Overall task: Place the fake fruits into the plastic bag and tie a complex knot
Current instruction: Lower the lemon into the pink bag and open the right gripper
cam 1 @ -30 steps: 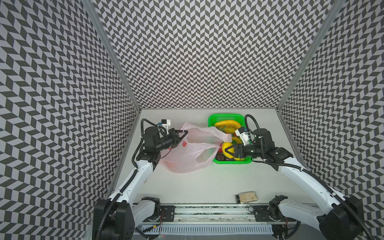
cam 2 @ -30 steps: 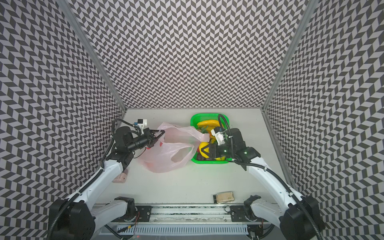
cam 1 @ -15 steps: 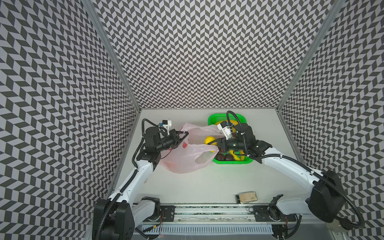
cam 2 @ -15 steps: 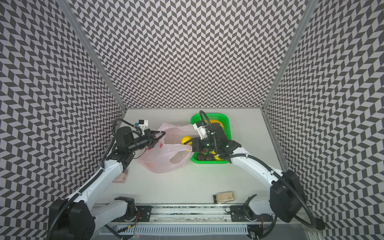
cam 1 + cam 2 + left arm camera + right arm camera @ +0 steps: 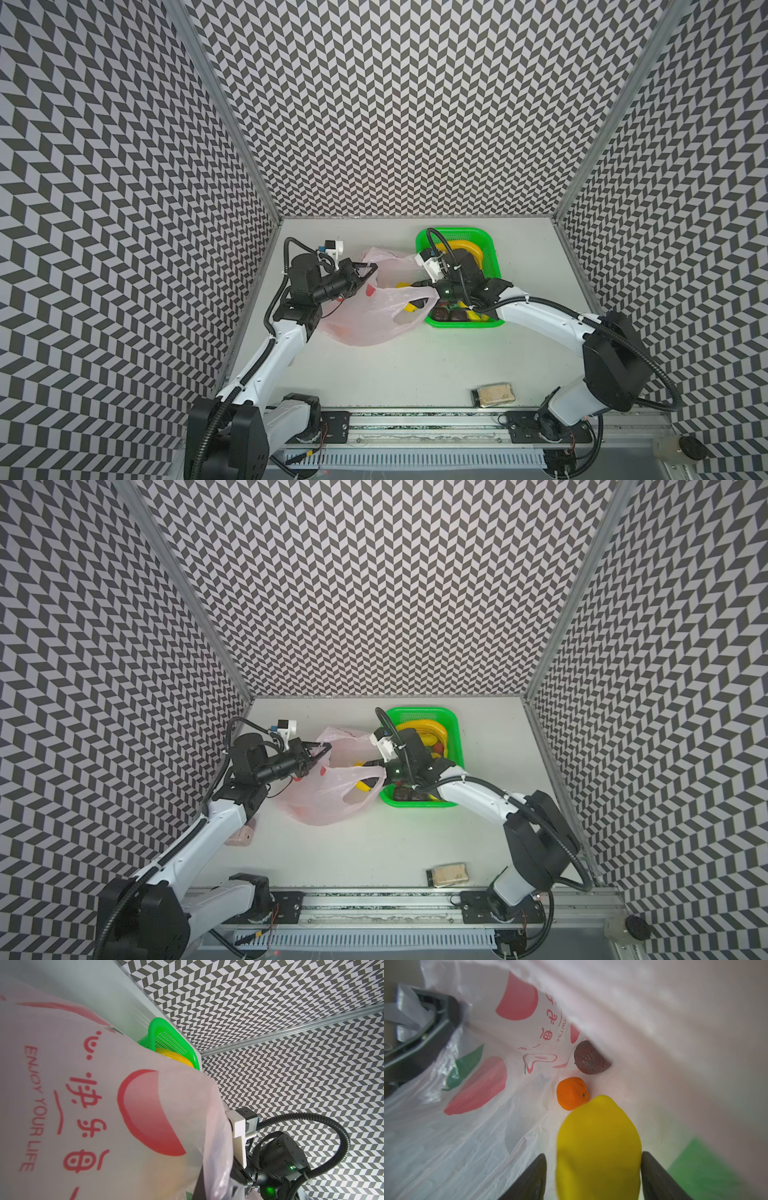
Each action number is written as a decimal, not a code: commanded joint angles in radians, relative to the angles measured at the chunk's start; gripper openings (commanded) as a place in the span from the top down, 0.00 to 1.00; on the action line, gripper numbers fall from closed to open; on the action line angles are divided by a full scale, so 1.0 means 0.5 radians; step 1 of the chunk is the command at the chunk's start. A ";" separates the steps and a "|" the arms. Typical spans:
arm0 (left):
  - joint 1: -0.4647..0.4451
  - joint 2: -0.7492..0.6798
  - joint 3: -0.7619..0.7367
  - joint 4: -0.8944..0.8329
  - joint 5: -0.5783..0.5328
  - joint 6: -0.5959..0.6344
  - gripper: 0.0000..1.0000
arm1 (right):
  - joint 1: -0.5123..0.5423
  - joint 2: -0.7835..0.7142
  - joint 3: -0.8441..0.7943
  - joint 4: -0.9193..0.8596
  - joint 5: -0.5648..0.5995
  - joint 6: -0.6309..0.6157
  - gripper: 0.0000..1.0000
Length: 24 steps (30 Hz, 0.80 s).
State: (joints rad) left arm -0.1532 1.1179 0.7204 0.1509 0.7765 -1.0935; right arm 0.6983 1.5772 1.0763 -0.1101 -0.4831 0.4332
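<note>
A green mesh basket [image 5: 457, 231] sits on the white table [image 5: 415, 365], below and just behind the right gripper [image 5: 411, 285]. A flat tan packet [image 5: 493, 395] lies well apart from that gripper, back toward the table's near edge, just beside the metal rail [image 5: 415, 419]. A small pink block [image 5: 239, 837], partly hidden, rests well behind the left gripper [image 5: 368, 272]. Black-and-white chevron walls [image 5: 415, 104] stand beyond both grippers and to either side.

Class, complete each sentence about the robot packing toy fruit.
The left gripper pinches the pink ___.
Between the fingers of the right gripper is a yellow ___.
Deeper inside lie a dark brown fruit and an ___.
A banana lies in the green ___.
Missing words: bag, lemon, orange, basket.
</note>
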 commanded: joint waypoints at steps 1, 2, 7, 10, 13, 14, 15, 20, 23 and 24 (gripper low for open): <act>-0.010 -0.018 0.071 0.005 0.021 0.000 1.00 | 0.014 -0.015 0.065 0.053 0.038 -0.031 0.25; -0.010 -0.018 0.071 0.004 0.020 0.004 1.00 | 0.012 -0.020 0.068 0.041 0.045 -0.038 0.24; -0.010 -0.020 0.069 -0.001 0.020 0.003 1.00 | 0.013 -0.051 0.062 0.018 0.079 -0.058 0.24; -0.010 -0.021 0.073 -0.004 0.018 0.003 1.00 | 0.013 -0.065 0.056 0.012 0.088 -0.061 0.24; -0.010 -0.024 0.072 -0.007 0.018 0.005 1.00 | 0.012 -0.084 0.049 0.005 0.089 -0.062 0.24; -0.010 -0.023 0.073 -0.008 0.017 0.005 1.00 | 0.012 -0.091 0.044 0.005 0.094 -0.064 0.24; -0.010 -0.024 0.072 -0.007 0.018 0.003 1.00 | 0.012 -0.100 0.039 0.000 0.099 -0.062 0.24; -0.010 -0.029 0.074 -0.010 0.013 0.003 1.00 | 0.013 -0.144 0.010 -0.006 0.116 -0.063 0.24; -0.010 -0.030 0.075 -0.013 0.014 0.006 1.00 | 0.012 -0.161 -0.005 -0.018 0.132 -0.072 0.23; -0.010 -0.030 0.077 -0.013 0.014 0.006 1.00 | 0.012 -0.170 -0.010 -0.022 0.138 -0.074 0.24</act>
State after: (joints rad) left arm -0.1532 1.1175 0.7219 0.1463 0.7761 -1.0935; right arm 0.6983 1.5276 1.0798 -0.1379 -0.4351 0.4091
